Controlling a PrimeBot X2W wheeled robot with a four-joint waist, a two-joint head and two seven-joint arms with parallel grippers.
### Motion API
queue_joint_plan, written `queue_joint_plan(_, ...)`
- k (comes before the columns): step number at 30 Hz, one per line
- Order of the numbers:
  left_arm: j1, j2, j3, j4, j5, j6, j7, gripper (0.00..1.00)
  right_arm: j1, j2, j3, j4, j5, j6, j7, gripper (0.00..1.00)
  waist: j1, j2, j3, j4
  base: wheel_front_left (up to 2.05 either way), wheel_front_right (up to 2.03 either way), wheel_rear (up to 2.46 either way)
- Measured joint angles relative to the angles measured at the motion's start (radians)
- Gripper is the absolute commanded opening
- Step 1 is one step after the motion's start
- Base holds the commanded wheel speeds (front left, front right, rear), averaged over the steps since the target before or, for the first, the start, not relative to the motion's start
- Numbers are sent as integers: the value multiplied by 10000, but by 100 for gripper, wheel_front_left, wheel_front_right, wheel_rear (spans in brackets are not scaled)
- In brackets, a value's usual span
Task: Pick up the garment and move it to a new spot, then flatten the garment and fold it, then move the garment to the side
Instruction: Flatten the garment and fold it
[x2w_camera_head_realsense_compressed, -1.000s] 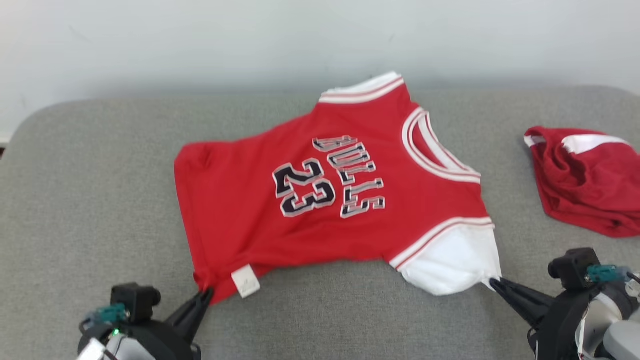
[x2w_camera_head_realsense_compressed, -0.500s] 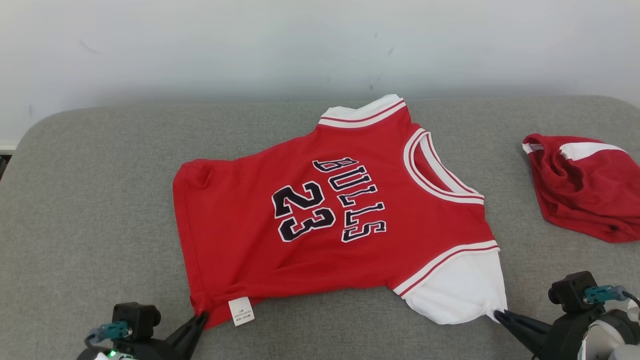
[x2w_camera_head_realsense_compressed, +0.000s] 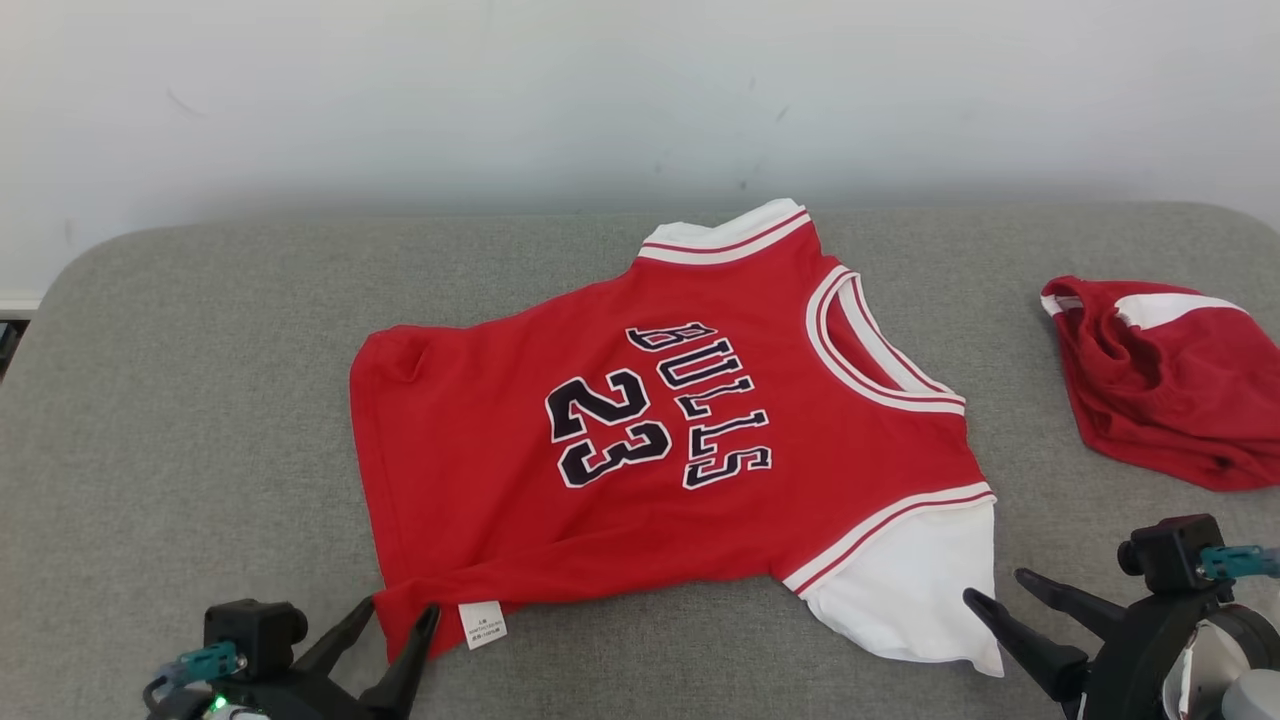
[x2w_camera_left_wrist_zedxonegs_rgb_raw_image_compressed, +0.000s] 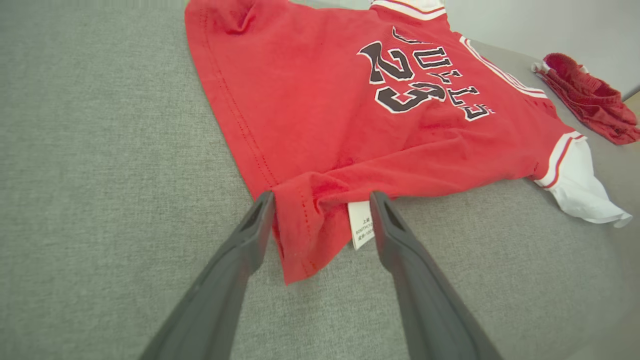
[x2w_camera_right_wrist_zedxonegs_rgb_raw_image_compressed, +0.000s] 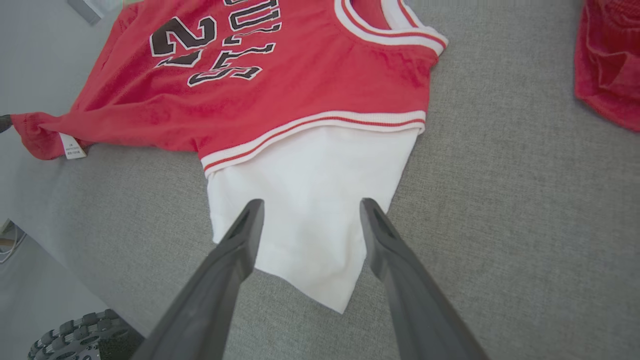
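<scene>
Since the stock is listed by bulk, the grey padded surface (x2w_camera_head_realsense_compressed: 200, 400) comes first: woven cover, rounded corners, set against a pale wall (x2w_camera_head_realsense_compressed: 400, 100); it bears every item below

Item 2, red Bulls 23 jersey (x2w_camera_head_realsense_compressed: 640, 420): the task's garment, lying front-up at the middle of the surface, collar toward the robot's right, hem toward its left. Mostly spread; near edge rolled into a ridge, far hem corner dimpled. No fold made

Item 3, crumpled red garment (x2w_camera_head_realsense_compressed: 1170, 390): heaped at the right end of the surface, well apart from the jersey, no gripper near it

Item 4, right gripper (x2w_camera_head_realsense_compressed: 996, 584): fingers spread wide, tips over the near white sleeve (x2w_camera_head_realsense_compressed: 900, 590), pinching nothing

Item 5, left gripper (x2w_camera_left_wrist_zedxonegs_rgb_raw_image_compressed: 322, 196): fingers spread, straddling the jersey's bunched near hem corner (x2w_camera_left_wrist_zedxonegs_rgb_raw_image_compressed: 300, 240) without closing on it; whether the tips touch the cloth cannot be told

Item 6, care label (x2w_camera_head_realsense_compressed: 483, 624): white tab at that corner, just beside one finger of the left gripper

Status, by judgement: the jersey looks placed and largely flattened, so the first step appears done and the second about half done. Left to do: smoothing the rolled near edge, the fold itself, then the shift to the side
</scene>
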Motion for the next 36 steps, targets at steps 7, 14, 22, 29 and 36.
queue_joint_plan(7,28,228,132,-336,412,495,-125,100,112,-194,-249,-211,-109,-742,-73,100,0,-1,37,-96,0,0,0)
queue_joint_plan(14,287,2,414,-311,387,650,104,100,667,-186,-336,-184,94,-1668,-35,100,0,1,174,-146,0,0,0)
queue_joint_plan(22,288,-313,525,27,123,652,918,100,726,343,-380,-150,224,-1925,119,100,0,1,293,-136,0,0,0)
queue_joint_plan(29,48,-564,591,184,-13,652,1444,100,686,658,-261,219,157,-2092,372,100,1,1,505,-72,0,0,0)
queue_joint_plan(36,-98,-696,771,295,-13,660,1499,100,337,940,-268,451,59,-2105,476,100,1,1,700,18,0,0,0)
